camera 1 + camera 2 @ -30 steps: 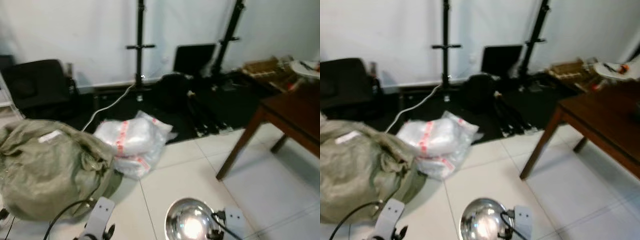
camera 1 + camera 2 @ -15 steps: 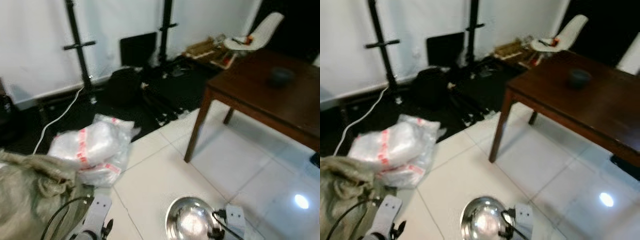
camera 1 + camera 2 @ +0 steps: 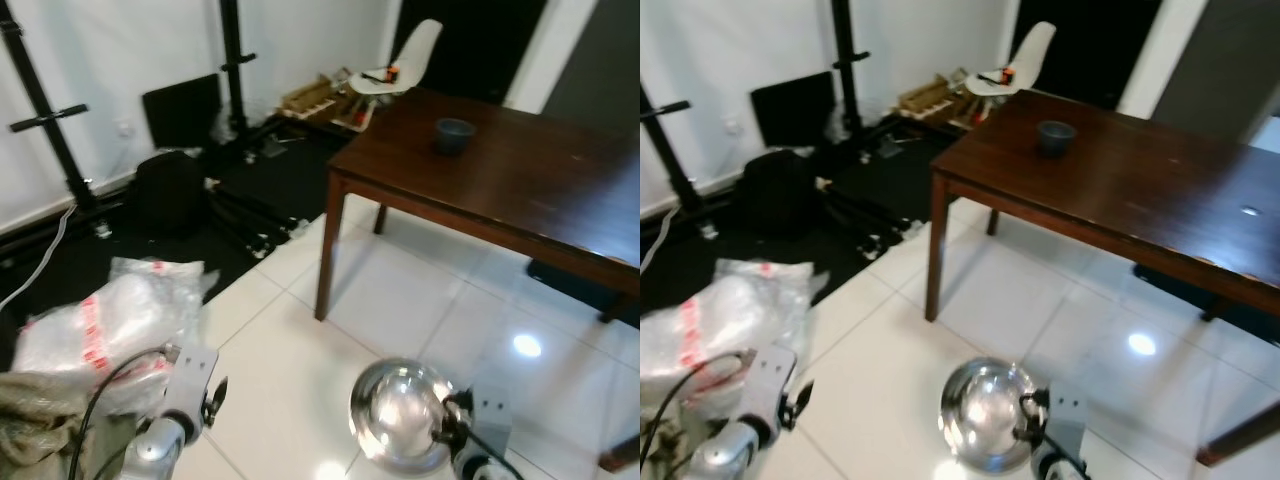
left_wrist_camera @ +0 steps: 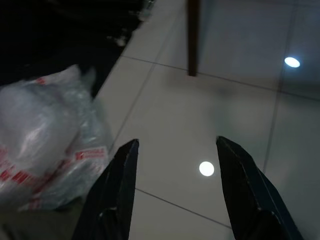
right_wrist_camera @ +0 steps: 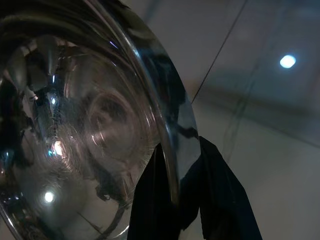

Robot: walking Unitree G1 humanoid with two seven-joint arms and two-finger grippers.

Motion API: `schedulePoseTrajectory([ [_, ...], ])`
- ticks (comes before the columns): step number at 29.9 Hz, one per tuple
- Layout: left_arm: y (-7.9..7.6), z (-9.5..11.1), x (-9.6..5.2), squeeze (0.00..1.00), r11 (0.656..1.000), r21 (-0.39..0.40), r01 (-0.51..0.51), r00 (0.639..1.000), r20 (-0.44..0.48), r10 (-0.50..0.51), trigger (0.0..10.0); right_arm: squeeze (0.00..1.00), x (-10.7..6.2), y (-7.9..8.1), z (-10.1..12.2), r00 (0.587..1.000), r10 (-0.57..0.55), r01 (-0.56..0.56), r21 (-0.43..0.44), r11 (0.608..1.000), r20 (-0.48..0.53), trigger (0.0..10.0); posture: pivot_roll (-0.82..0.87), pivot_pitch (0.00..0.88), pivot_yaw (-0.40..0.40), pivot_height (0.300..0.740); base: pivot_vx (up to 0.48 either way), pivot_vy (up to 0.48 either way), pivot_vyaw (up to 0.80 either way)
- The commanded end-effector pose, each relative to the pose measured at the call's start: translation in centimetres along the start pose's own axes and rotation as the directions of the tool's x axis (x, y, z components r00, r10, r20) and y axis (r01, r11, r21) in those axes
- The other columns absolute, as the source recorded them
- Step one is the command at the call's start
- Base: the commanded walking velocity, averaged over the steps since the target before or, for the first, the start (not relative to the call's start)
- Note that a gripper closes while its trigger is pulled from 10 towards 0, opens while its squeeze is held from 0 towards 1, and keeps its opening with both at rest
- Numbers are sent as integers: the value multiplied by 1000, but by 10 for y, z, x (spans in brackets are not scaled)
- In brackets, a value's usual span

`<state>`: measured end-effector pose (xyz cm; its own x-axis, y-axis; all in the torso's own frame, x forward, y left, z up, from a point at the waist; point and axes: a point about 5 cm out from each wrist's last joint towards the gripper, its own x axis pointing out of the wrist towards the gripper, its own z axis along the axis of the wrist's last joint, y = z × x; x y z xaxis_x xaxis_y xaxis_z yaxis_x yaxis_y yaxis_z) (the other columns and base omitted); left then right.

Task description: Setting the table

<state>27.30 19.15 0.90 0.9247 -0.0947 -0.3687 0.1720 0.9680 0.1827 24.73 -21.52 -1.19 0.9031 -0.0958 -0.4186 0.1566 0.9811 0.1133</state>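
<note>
Carrying stage: right hand point(image 5: 182, 200) pinches rim of steel bowl point(image 3: 400, 412), held low over tiled floor. Left hand point(image 4: 175, 195) spread, holding nothing, near plastic bag point(image 3: 110, 325). Wooden surface point(image 3: 1120, 190) ahead-right carries one dark cup point(image 3: 1055, 135). Est. progress: early; bowl not yet placed, approach + set-down remain.
</note>
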Motion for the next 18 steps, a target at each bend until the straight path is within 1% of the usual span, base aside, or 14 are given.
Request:
schedulePoseTrajectory([
  [1,1,1,-1,0,1000,-5,-5,1000,5,5,10000,0,-1,5,1,1000,6,-7,46,999,26,10000,-53,0,64,740,0,0,-788],
  [4,1,4,0,0,1000,-5,-3,1000,15,3,10000,0,-1,6,4,999,5,-8,66,998,38,10000,-54,0,66,740,0,0,-788],
  [5,-2,13,2,0,1000,-7,7,999,44,-7,10000,0,1,5,14,997,-28,12,203,979,78,10000,-54,0,70,740,0,0,-788],
  [6,-3,16,2,0,1000,-7,11,998,54,-11,10000,0,2,4,19,995,-43,17,256,967,95,10000,-54,0,71,740,0,0,-788],
  [7,-3,16,2,0,1000,-7,11,998,54,-11,10000,0,2,4,19,995,-43,17,256,967,95,10000,-54,0,71,740,0,0,-788],
  [8,-3,19,3,0,1000,-7,13,998,66,-13,10000,0,2,3,26,991,-59,20,304,952,121,10000,-54,0,72,740,0,0,-788],
  [9,-3,24,3,0,1000,-8,14,997,81,-13,10000,0,3,2,37,984,-74,13,348,937,162,10000,-55,0,77,740,0,0,-788],
  [11,-3,30,4,0,1000,-7,15,994,106,-14,10000,0,3,0,56,969,-90,-10,403,915,230,10000,-56,0,78,740,0,0,-794],
  [12,-3,30,4,0,1000,-7,15,994,106,-14,10000,0,3,0,56,969,-90,-10,403,915,230,10000,-56,0,78,740,0,0,-800],
  [14,-2,43,5,0,1000,16,7,988,157,-10,10000,0,1,-2,91,929,-118,-61,461,885,350,10000,-57,0,81,740,383,0,-800],
  [15,-2,43,5,0,1000,16,7,988,157,-10,10000,0,1,-2,91,929,-118,-61,461,885,350,10000,-57,0,81,740,458,0,-800],
  [16,-1,48,6,0,1000,23,2,985,175,-6,10000,0,0,-2,104,911,-124,-83,468,880,394,10000,-57,0,80,740,472,0,-800],
  [17,-1,48,6,0,1000,23,2,985,175,-6,10000,0,0,-2,104,911,-124,-83,468,880,394,10000,-57,0,80,740,472,0,-800],
  [18,-1,53,7,0,1000,28,-3,981,192,-2,10000,0,-1,-1,112,899,-122,-99,466,879,421,10000,-57,0,80,740,480,0,0],
])
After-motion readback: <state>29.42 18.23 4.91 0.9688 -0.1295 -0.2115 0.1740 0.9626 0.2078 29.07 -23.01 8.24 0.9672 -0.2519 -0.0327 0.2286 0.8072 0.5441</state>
